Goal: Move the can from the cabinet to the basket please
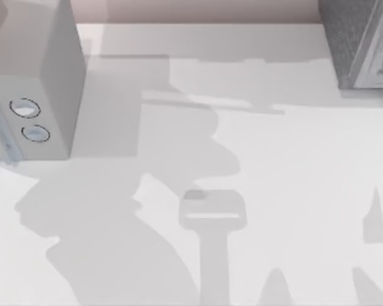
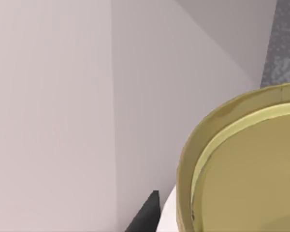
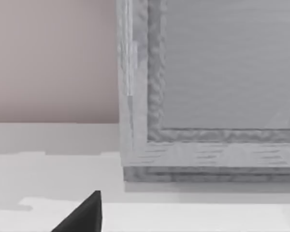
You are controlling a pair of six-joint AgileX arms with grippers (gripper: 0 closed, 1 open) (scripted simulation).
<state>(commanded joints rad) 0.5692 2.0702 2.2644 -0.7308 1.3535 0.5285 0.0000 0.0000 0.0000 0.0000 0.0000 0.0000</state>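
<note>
Hovering left end effector (image 2: 147, 217) beside the can (image 2: 241, 169), grip impossible to tell; centring squarely, avoiding tipping; right end effector (image 3: 87, 215) facing grey cabinet (image 3: 208, 72)

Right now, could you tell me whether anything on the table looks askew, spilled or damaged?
Nothing stands out: the pale boxy cabinet and grey textured box sit square on the white table, and the gold-topped can shows no dents or spills.

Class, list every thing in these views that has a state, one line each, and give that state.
can: gold top facing the left wrist camera, close beside the left pincer; whether gripped cannot be told.
cabinet: standing at the table's right; right pincer faces it.
white box: standing at the left, two round knobs showing on it.
</note>
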